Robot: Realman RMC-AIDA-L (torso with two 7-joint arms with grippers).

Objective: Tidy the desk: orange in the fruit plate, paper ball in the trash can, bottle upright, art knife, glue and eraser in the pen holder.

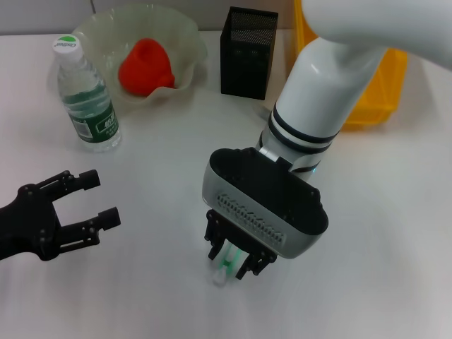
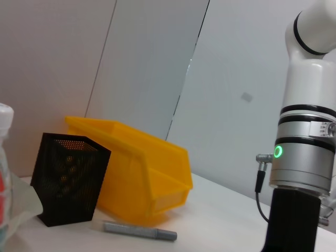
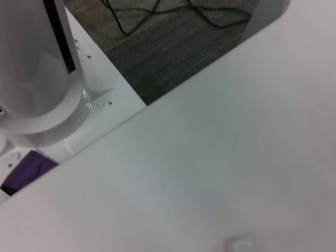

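Trash can (image 1: pixel 381 106) back right on bench (image 1: pixel 162 176); paper ball not visible, can't tell if binned.
Orange (image 1: pixel 145 67) in fruit plate (image 1: pixel 180 35): done.
Bottle (image 1: pixel 85 95) upright: done.
Pen holder (image 1: pixel 247 53) waiting; art knife (image 2: pixel 139 231) lies beside it.
Right gripper (image 1: pixel 236 258) closing on small white-green item, probably glue.
Left gripper (image 1: pixel 95 205) open, idle, front left.

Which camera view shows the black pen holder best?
The left wrist view shows the pen holder best: side on, whole, mesh walls clear, beside the yellow trash can. The head view shows it from above, farther off, between the fruit plate and the right arm. The right wrist view does not show it.
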